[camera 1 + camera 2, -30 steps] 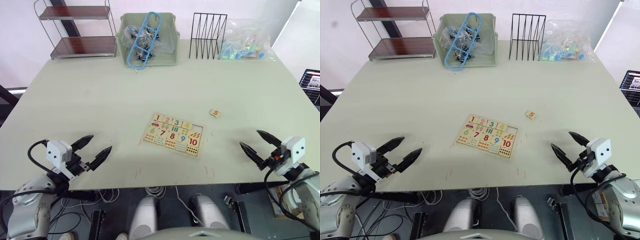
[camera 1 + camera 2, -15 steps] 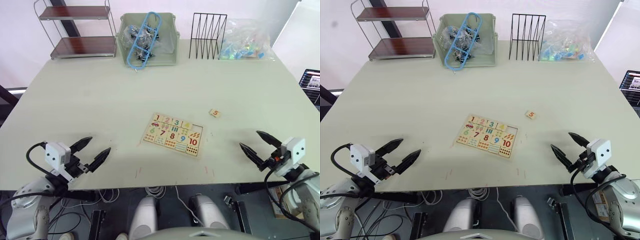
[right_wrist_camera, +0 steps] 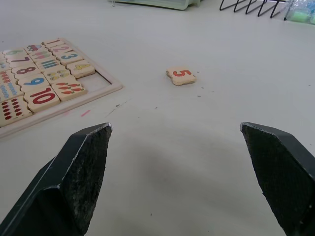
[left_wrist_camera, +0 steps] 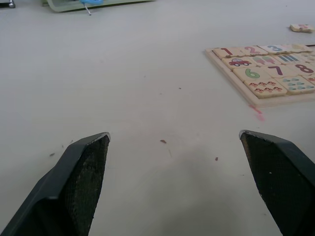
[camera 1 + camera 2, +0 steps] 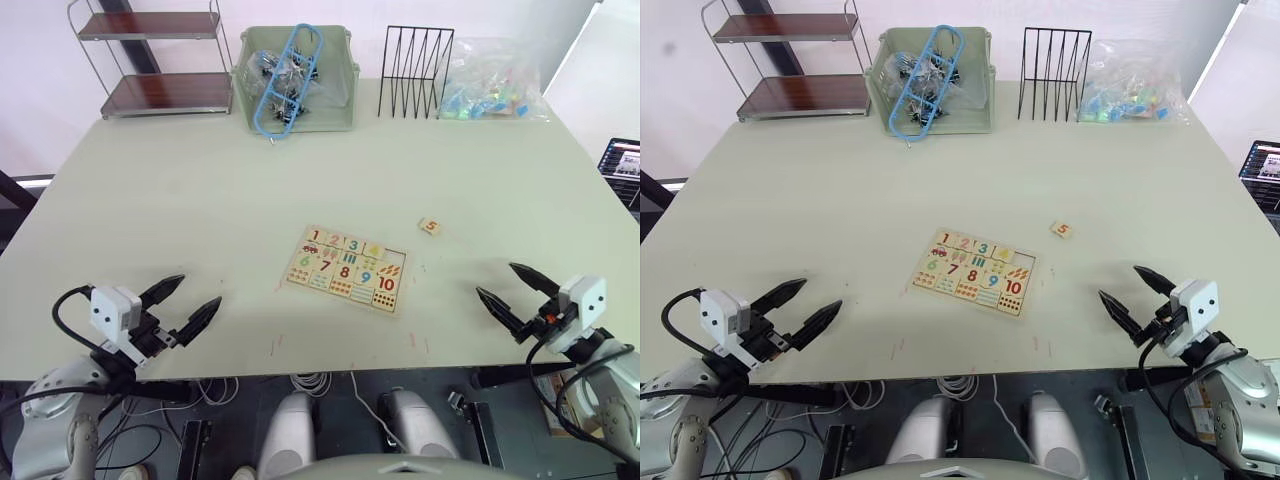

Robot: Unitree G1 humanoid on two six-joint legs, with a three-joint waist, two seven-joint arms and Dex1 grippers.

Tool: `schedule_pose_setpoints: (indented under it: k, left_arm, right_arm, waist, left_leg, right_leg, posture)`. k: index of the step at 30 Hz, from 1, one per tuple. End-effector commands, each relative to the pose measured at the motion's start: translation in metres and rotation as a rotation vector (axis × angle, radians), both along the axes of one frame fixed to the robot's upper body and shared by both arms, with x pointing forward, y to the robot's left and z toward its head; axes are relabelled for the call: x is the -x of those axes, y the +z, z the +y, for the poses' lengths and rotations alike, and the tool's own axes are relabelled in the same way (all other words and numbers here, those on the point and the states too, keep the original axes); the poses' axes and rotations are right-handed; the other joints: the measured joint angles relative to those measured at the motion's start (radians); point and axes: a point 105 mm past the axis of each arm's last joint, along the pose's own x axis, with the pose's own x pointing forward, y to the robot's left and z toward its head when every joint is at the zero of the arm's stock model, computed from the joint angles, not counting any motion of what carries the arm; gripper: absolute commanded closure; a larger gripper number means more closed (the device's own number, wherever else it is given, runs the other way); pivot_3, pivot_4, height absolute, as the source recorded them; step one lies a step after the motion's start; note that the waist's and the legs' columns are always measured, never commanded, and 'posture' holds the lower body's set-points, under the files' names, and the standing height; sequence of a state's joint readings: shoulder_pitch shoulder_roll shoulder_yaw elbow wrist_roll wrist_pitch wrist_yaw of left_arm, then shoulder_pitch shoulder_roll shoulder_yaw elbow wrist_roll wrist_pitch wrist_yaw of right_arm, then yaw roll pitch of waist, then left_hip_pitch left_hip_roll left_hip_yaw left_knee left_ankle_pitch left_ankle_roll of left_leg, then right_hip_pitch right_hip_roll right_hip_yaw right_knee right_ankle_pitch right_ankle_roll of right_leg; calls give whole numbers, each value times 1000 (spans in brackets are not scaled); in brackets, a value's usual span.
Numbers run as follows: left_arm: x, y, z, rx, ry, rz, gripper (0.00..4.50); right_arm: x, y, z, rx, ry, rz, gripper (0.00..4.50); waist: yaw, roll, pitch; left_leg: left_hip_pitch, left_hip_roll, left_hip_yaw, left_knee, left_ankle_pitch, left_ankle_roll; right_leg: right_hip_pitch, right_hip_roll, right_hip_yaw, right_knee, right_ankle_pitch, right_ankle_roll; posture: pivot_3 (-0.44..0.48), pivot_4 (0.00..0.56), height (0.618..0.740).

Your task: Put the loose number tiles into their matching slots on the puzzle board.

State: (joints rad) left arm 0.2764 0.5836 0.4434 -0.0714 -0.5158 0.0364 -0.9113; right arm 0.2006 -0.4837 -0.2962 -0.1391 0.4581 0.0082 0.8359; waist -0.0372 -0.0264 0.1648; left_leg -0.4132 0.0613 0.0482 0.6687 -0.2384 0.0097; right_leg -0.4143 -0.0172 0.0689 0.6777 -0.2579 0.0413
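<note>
Left eye view showed the left pincer (image 5: 185, 303) hovering released over the table's (image 5: 180, 200) near-left edge, grasping nothing. Mid-table lay the puzzle board (image 5: 347, 268), slightly skewed, nearly all squares filled; one of the matching slots (image 3: 102, 81) at the far-right corner stood bare. Just right of the board and apart from it lay the loose "5" tile (image 5: 430, 227). Farther right, the right pincer (image 5: 510, 293) hung released, empty.
</note>
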Motion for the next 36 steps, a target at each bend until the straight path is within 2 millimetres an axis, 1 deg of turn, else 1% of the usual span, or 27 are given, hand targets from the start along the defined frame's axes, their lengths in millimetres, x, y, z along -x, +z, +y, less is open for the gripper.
schedule_pose_setpoints:
  k: [1,8,13,18,22,26,36]
  left_arm:
    - [0,17,1,-23,-5,-63,0]
    - [-3,20,-2,-25,-22,-76,0]
    - [-8,28,-6,-17,-60,-109,0]
    - [-10,33,-8,-13,-84,-119,0]
    - [-11,38,-11,-16,-112,-133,0]
    - [-11,44,-17,-10,-165,-139,0]
    - [-15,50,-21,-7,-244,-143,0]
  right_arm:
    - [1,8,-2,2,-3,-44,122]
    - [-4,15,0,-6,-5,-60,122]
    - [-7,19,1,-6,-11,-71,122]
    - [-10,24,3,-15,-16,-77,122]
    - [-16,29,7,-12,-19,-85,122]
    - [-24,33,7,3,-32,-83,122]
    - [-42,46,7,22,-20,-84,122]
  waist:
    - [0,0,0]
    - [0,0,0]
    - [1,0,0]
    - [0,0,0]
    - [-2,0,0]
    - [-1,0,0]
    - [-1,0,0]
  left_leg:
    - [0,0,0,0,0,0]
    - [0,0,0,0,0,0]
    - [0,0,0,0,0,0]
    - [0,0,0,0,0,0]
    - [0,0,0,0,0,0]
    - [0,0,0,0,0,0]
    - [-1,0,0,0,0,0]
  right_leg:
    - [0,0,0,0,0,0]
    - [0,0,0,0,0,0]
    - [0,0,0,0,0,0]
    - [0,0,0,0,0,0]
    - [0,0,0,0,0,0]
    - [0,0,0,0,0,0]
    - [-1,0,0,0,0,0]
  posture:
    - [0,150,740]
    - [0,150,740]
    - [0,150,740]
    - [0,150,740]
    - [0,150,740]
    - [0,150,740]
    - [0,150,740]
